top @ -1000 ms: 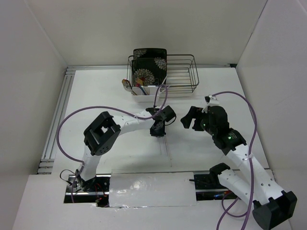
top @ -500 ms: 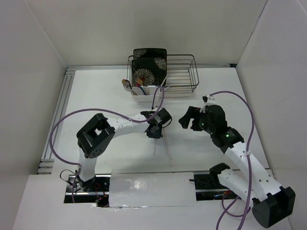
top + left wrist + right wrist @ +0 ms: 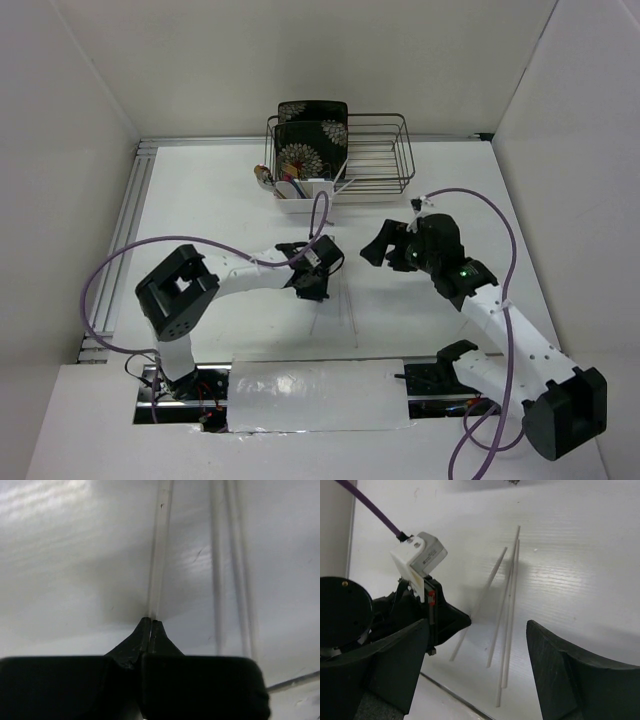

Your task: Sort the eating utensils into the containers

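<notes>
Obs., handling. Remaining eating utensils on the table [image 3: 200, 220]: a loose fan of pale chopsticks [image 3: 509, 600] at centre of the top view, lying flat and almost touching one another. Judged very light, stiff, smooth and prone to slip or roll; a pinch at one spot will likely let the long free end swing. A hold nearer mid-length should carry steadier than one at the tip.

The left gripper [image 3: 150, 622] is pressed down at the left edge of the fan, fingertips closed together on one chopstick [image 3: 159, 555], which runs straight up the frame from the pinch. In the right wrist view the hold appears to sit toward the lower third of the stick, not the middle. Whether it has left the table cannot be told.

Obs., surroundings. Wire rack [image 3: 385, 160] at upper centre, holding black floral plates [image 3: 312, 135]. The white caddy [image 3: 300, 208] sits at the rack's lower left corner, coloured utensils [image 3: 283, 182] already standing in it. The right gripper [image 3: 385, 252] hovers right of the fan, jaws wide apart, holding nothing.

Obstruction: the purple cable [image 3: 316, 215] loops up just in front of the caddy, on the likely path.
</notes>
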You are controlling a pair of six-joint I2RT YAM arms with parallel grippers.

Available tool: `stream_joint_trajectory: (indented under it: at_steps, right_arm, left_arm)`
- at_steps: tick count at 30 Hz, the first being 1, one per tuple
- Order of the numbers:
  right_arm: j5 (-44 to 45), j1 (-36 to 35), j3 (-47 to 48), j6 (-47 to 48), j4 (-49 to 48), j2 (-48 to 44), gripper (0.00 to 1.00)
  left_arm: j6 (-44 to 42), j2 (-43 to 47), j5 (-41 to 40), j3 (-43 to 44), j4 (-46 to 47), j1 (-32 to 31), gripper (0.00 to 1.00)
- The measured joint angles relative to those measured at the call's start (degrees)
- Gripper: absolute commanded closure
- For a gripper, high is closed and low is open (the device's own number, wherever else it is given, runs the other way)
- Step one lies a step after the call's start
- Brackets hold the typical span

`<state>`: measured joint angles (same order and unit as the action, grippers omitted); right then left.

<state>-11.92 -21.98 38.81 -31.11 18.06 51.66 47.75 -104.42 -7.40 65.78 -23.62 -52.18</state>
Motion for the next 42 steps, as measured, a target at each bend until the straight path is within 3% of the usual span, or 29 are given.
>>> stream_joint_trajectory:
  at_steps: [6,15,18,19,20,24,26,34,42]
  right_arm:
    - [-3.43,-1.11,0.04,-2.54,-2.67,3.82,0.16]
    - [-4.63,-7.8,1.14,-4.26,-6.75,10.8,0.16]
    - [-3.1,-9.07,1.49,-4.66,-6.67,11.72,0.16]
    - [-2.58,-9.18,1.49,-4.72,-6.62,11.61,0.15]
    - [-1.88,-9.29,1.53,-4.83,-6.54,11.45,0.15]
    - [0.72,-9.27,1.68,-5.05,-5.73,10.25,0.14]
    - [1.4,-9.27,1.7,-5.14,-5.22,9.55,0.14]
    - [3.19,-9.11,1.7,-5.7,-4.31,8.2,0.14]
    - [4.35,-8.83,1.64,-5.95,-2.6,7.56,0.13]
  left_arm:
    - [0.11,6.49,1.22,-4.07,-3.72,0.33,1.0]
    - [-1.36,15.06,3.19,-4.04,-1.11,0.94,0.99]
    - [-3.43,15.93,3.93,-3.76,-0.7,1.01,0.88]
    - [-4.39,15.93,4.24,-3.76,-0.74,1.01,0.82]
    - [-5.33,15.93,4.59,-4.0,-0.74,0.98,0.71]
    - [-8.55,17.55,5.46,-7.85,-0.57,0.7,0.5]
    - [-8.9,19.3,6.01,-10.86,-0.76,0.48,0.47]
    - [-9.84,20.85,7.08,-13.99,-2.12,-1.9,0.51]
    - [-6.6,11.26,2.1,-9.81,-9.16,-6.75,0.59]
